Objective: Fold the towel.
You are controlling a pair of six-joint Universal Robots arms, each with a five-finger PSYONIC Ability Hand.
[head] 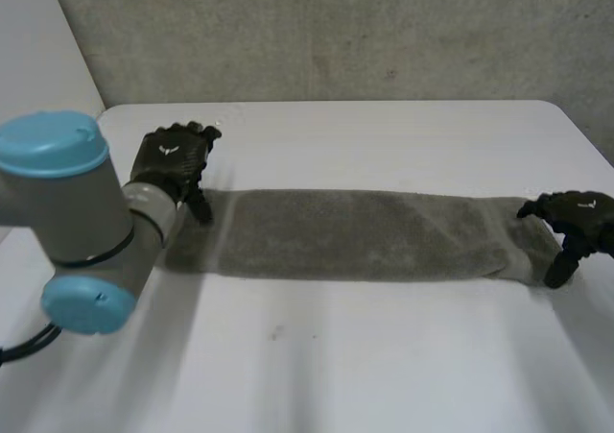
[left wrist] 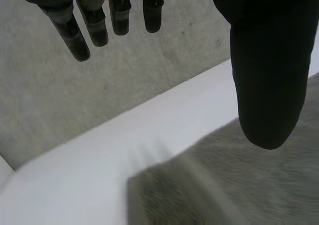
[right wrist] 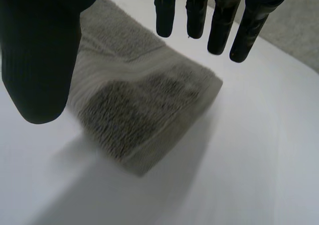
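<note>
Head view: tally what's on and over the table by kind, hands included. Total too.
Towel: 1, the grey towel, lying as a long strip
Hands: 2, the left hand at one end of the strip and the right hand at the other, both open
Table: 1, the white table
Total: 4

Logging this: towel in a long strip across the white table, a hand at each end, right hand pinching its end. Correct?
Not pinching. The right wrist view shows the right hand open, thumb and fingers spread over the towel end, which lies free. The rest stands: long strip, white table, left hand at the other end.
</note>
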